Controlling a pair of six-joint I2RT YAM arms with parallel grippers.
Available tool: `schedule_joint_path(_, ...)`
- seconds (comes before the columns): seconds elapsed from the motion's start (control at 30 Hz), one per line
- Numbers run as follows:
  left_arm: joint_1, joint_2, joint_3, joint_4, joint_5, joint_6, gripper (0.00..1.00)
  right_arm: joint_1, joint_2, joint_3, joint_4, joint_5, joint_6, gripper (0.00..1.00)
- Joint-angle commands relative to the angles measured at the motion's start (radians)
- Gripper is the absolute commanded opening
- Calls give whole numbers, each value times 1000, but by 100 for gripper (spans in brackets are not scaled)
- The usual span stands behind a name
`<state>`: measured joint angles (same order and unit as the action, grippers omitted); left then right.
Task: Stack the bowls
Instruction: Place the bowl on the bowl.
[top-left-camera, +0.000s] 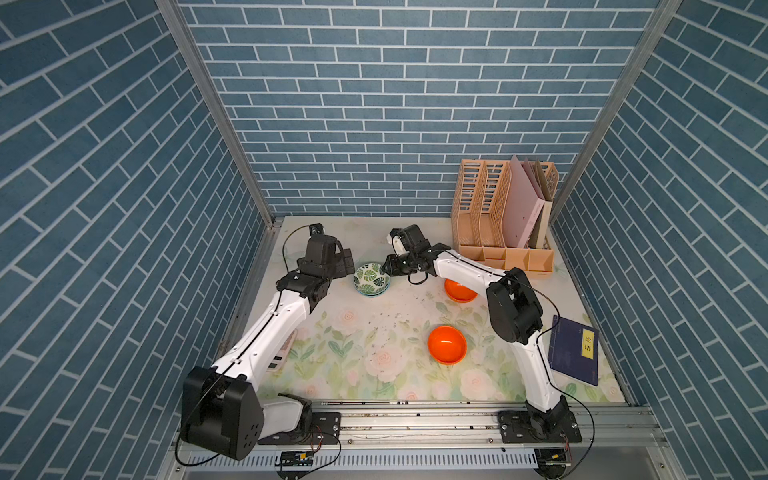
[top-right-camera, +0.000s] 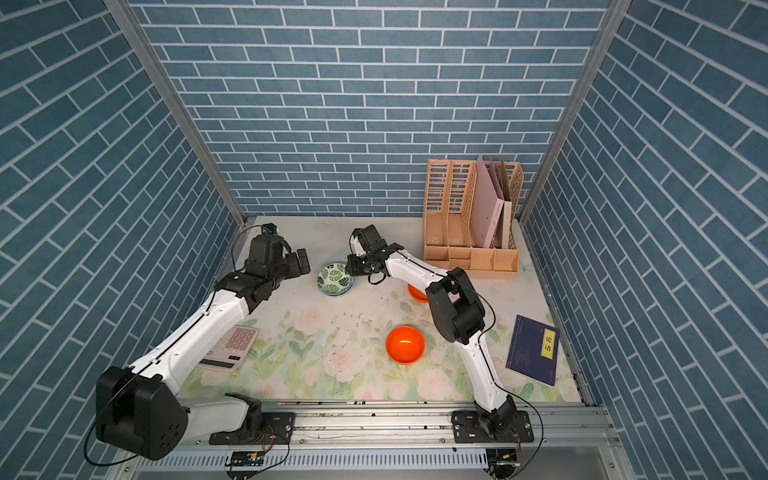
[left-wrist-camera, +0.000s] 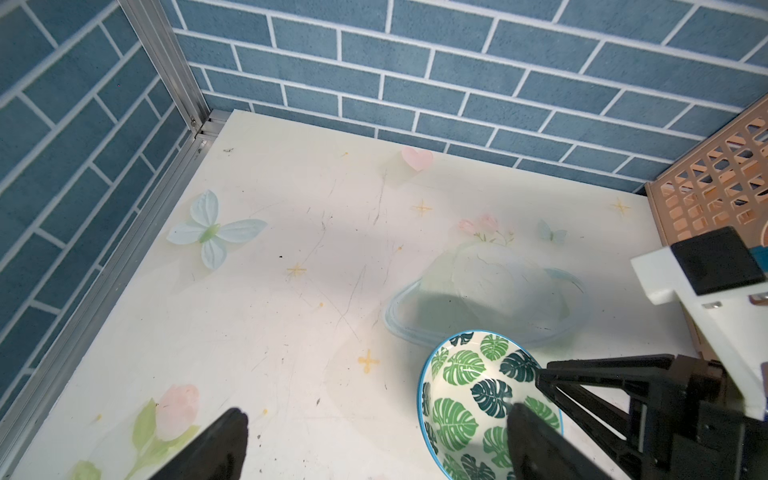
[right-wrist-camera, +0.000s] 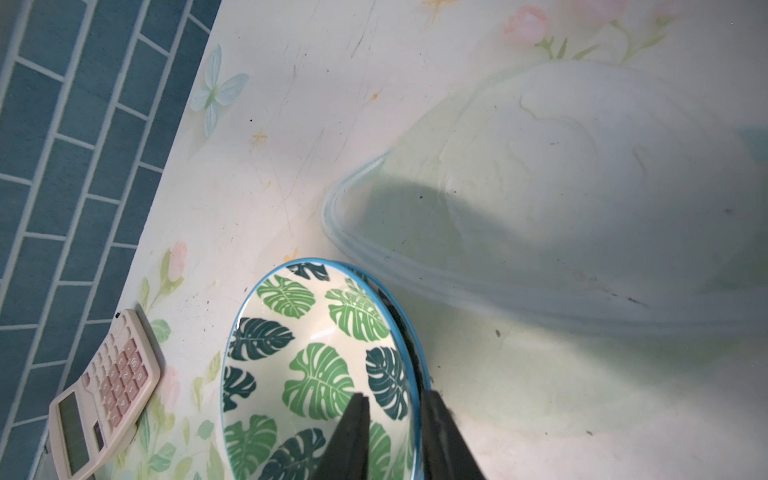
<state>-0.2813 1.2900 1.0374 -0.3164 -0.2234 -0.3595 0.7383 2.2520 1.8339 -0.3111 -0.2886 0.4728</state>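
Right fingers (right-wrist-camera: 349, 440) barely parted astride leaf bowls (right-wrist-camera: 316, 374) rim, unclamped; left fingers (left-wrist-camera: 216, 449) wide, empty; orange bowls (top-left-camera: 447, 345), (top-left-camera: 457, 293) nearer right fingers.

Left arm (top-left-camera: 266, 332) and right arm (top-left-camera: 536, 370): smooth white link shells, chunky black joint housings, a thin black cable clipped along each link and looping free at wrist and base. Black base plates (top-left-camera: 509, 428) with silver screws, red-black wires (top-left-camera: 316, 441) beside them. Right gripper (right-wrist-camera: 395, 395) is black with tapered wedge fingers, white camera bracket (top-left-camera: 397, 243) at its wrist.
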Motion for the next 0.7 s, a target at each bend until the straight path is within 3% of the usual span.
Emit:
schedule_joint_path(0.0,-6,7,-6,2,-11,2,100,-1,-25,9,-19,25,-17,27)
schedule_joint_path(0.3,-6,4,-2,-4,-9,-2,100,-1,-51,-46,-19,77,-40,29)
schedule_joint_path(0.67,-7,19,-20,-19,12,-2,100,-1,-149,-140,79,76,-46,46)
